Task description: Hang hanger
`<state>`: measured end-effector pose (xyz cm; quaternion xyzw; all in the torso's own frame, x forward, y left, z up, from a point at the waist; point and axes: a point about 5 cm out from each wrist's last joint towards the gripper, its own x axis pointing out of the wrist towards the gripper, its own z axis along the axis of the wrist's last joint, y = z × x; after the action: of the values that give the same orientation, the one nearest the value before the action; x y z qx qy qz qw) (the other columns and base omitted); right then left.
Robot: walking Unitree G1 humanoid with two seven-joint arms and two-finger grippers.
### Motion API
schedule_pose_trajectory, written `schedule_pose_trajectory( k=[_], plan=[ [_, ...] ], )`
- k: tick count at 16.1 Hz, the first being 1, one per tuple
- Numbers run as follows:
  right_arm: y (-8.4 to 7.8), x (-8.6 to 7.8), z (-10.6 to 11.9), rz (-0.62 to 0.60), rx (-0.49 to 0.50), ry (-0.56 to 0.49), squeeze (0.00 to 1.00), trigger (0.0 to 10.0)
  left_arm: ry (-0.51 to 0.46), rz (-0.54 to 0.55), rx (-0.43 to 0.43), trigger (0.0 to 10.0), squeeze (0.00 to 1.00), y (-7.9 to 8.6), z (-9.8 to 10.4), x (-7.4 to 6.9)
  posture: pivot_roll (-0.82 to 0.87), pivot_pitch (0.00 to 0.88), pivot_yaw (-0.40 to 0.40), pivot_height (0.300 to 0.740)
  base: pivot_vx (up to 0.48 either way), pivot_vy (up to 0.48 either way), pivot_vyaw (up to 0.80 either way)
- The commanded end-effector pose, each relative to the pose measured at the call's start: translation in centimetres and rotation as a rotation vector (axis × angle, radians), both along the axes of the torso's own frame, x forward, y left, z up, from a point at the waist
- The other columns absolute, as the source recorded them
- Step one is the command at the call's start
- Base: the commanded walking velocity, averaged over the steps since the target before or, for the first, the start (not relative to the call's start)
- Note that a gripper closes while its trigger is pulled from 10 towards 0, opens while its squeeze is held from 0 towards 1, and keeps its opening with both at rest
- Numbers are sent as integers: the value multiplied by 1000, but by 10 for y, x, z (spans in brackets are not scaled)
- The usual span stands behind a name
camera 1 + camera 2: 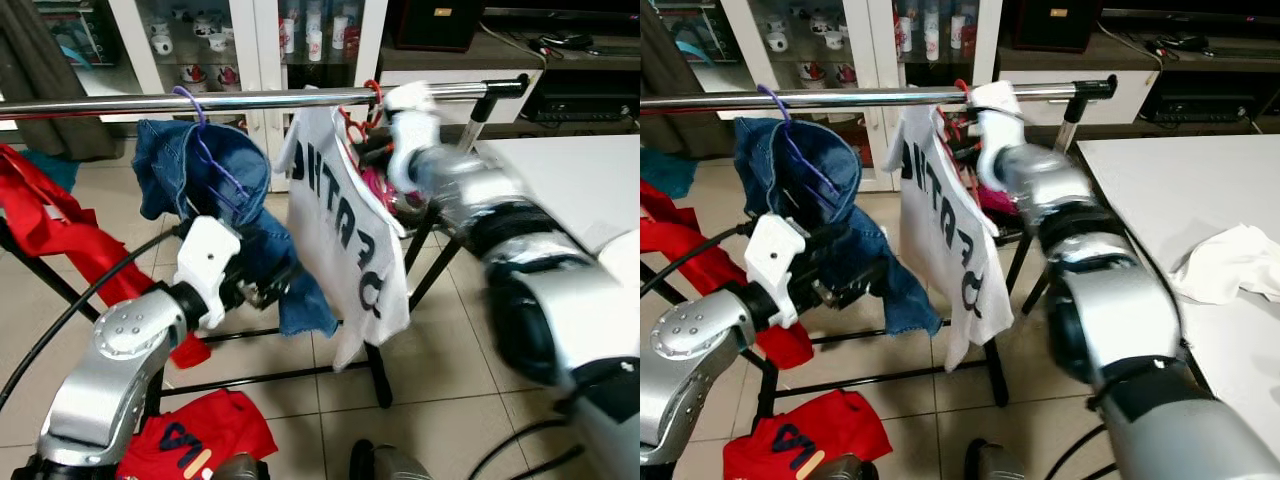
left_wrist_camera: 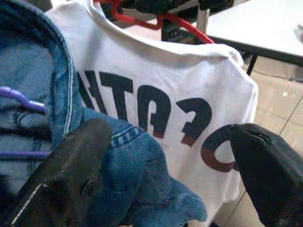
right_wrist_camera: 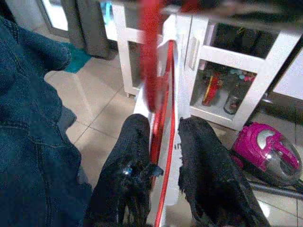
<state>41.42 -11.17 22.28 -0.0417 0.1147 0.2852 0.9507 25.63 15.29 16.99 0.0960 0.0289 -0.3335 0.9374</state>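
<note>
**Red hanger at the rail: hook position relative to my right pincer**

The chrome garment rail ran level across my front, left to right. On it hung a denim garment on a purple hanger, and just beside that, toward my right, a white printed T-shirt on the red hanger.

My right arm was the nearer one: it reached up to the rail, and my right pincer held its two fingers parted around the red hanger's wire, just below the hook. The hook lay directly above the pincer, at the rail. Whether it sat fully over the rail I could not tell.

My left pincer stood spread, lower down, against the denim, with the T-shirt beyond it.

I judged that the coming move depended on the hook seating across the rail.
</note>
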Motion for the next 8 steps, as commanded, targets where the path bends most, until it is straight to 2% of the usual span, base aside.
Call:
schedule_pose_trajectory(
  k=[1,2,3,5,6,7,8],
  plan=[
    [-7,-4,-2,40,11,18,1000,10000,22,5,-21,10000,0,1,-2,1,50,88,4,740,0,0,0],
    [-17,-10,-5,73,18,33,1000,10000,45,9,-41,10000,0,0,-6,3,50,88,4,740,0,0,0],
    [-38,-42,-16,134,66,48,1000,10000,65,66,-21,10000,0,3,-20,6,22,51,32,740,0,0,0],
    [-56,-76,-29,103,87,7,1000,10000,72,191,-27,10000,0,11,-29,7,16,32,32,740,0,0,0],
    [-68,-102,-31,-18,95,-149,1000,10000,78,267,-33,10000,0,16,-35,2,11,19,32,740,0,0,0],
    [-80,-122,-35,-165,203,-258,1000,10000,98,319,-60,10000,0,18,-39,-2,4,9,32,740,0,0,0],
    [-85,-135,-48,-239,182,-202,1000,10000,79,334,-61,10000,0,17,-38,-2,5,6,29,740,0,0,0]
  ],
)
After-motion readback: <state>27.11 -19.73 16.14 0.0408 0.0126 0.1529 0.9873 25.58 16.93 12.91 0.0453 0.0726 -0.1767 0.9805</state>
